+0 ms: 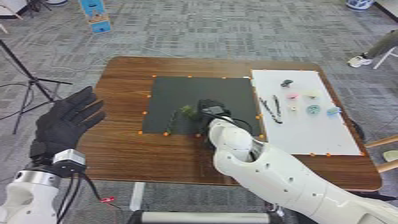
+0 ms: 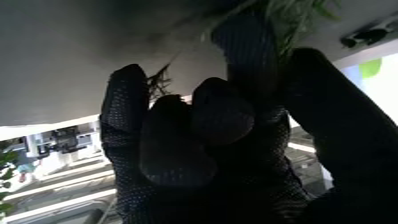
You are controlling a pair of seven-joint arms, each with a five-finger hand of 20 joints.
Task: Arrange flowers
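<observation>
Here's the green sprig [image 1: 187, 111], thin and feathery, fine leaves fraying out loosely, mid-green where the light catches it and much darker in the shade. Over on the white board [image 1: 298, 137], small flower heads: a pink one [image 1: 292, 96], a pale yellow one [image 1: 311, 94], a teal one [image 1: 313, 109] and a blue one [image 1: 333, 111], plus two slim dark stems [image 1: 277, 106] lying near them.

And my right robot hand [image 1: 211, 106]: it's narrow, fingers bent, thumb close in, and the greenery is nipped between thumb and finger, fronds poking out past the tips. My left robot hand [image 1: 67, 120] is wide, fingers straight and fanned, out beyond the left edge of the desk [image 1: 120, 135].

Now where it all lies! The sprig is right up against my right robot hand, on its left side, over the dark mat [image 1: 178, 90], nearer the mat's near edge than its far one. A darker green stem [image 1: 171, 122] lies just to the left of that, running toward the mat's near edge. The white board with the flower heads is to the right of my right robot hand, along the desk's right edge.
</observation>
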